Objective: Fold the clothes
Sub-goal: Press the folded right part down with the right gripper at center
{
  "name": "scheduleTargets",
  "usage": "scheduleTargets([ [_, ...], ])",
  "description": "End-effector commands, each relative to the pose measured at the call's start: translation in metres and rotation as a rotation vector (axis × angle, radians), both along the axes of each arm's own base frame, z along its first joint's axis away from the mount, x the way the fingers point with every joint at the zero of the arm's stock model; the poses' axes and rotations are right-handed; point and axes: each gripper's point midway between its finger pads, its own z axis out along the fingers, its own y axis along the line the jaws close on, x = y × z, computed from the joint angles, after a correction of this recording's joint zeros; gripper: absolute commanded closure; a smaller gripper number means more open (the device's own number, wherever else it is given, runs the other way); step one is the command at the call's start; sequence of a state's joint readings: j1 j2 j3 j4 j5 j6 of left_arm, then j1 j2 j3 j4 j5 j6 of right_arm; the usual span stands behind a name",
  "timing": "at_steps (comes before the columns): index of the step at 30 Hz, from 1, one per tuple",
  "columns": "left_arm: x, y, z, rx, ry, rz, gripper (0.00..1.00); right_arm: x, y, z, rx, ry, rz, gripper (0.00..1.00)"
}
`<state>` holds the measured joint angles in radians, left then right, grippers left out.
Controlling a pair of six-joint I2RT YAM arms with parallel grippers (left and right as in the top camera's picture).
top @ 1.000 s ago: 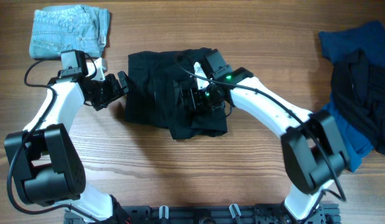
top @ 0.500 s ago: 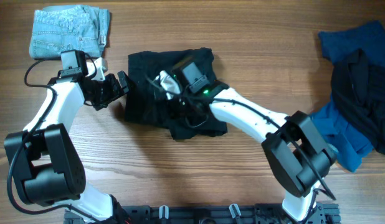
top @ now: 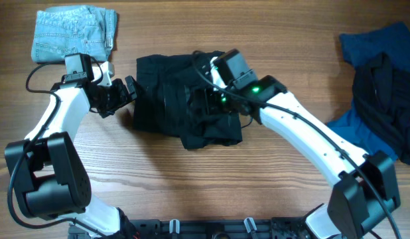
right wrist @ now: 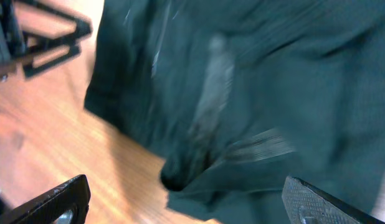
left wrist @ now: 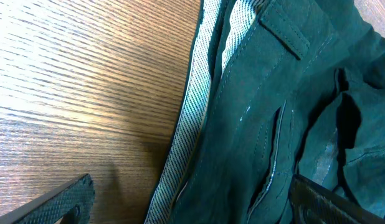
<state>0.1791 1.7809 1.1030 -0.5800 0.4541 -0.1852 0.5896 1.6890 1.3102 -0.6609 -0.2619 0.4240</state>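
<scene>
Black shorts (top: 166, 99) lie bunched in the middle of the table, their striped waistband edge (left wrist: 189, 124) and stitched pocket seams close up in the left wrist view. My left gripper (top: 129, 95) sits at their left edge, open, one finger (left wrist: 58, 200) over bare wood and the other (left wrist: 332, 202) over the fabric. My right gripper (top: 205, 103) hovers over the shorts' middle, open and holding nothing. Its fingers (right wrist: 55, 200) are well above the fabric. Folded pale-blue denim shorts (top: 72, 32) lie at the far left.
A pile of dark blue and black garments (top: 381, 99) covers the right edge of the table. Bare wooden tabletop (top: 192, 186) stretches along the front. In the right wrist view my left gripper (right wrist: 37, 34) shows at the top left.
My right arm swung left over the shorts half a second ago and has come back to the right, jaws still open. The left arm and the shorts have not moved.
</scene>
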Motion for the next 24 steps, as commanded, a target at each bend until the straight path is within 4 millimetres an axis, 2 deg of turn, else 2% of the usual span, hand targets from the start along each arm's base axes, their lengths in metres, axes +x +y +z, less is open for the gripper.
scheduleTargets([
  [1, -0.001, 0.003, 0.004, 0.004, -0.012, 0.010, 0.00, 0.026, -0.027, -0.018, -0.117, -0.060, -0.026, 0.01],
  [6, -0.001, 0.003, 0.004, 0.004, -0.011, 0.010, 0.00, 0.040, -0.043, -0.050, -0.171, -0.033, -0.004, 0.00],
  [10, 0.000, 0.003, 0.004, 0.005, -0.014, 0.010, 0.00, 0.041, -0.043, -0.070, -0.186, -0.004, 0.025, 0.00],
  [18, 0.001, 0.004, 0.004, 0.006, -0.018, 0.010, 0.00, 0.039, -0.024, -0.068, -0.090, 0.014, 0.058, 0.01],
  [24, 0.001, 0.004, 0.004, 0.005, -0.018, 0.010, 0.00, 0.037, -0.025, -0.084, -0.105, 0.050, 0.052, 0.00],
])
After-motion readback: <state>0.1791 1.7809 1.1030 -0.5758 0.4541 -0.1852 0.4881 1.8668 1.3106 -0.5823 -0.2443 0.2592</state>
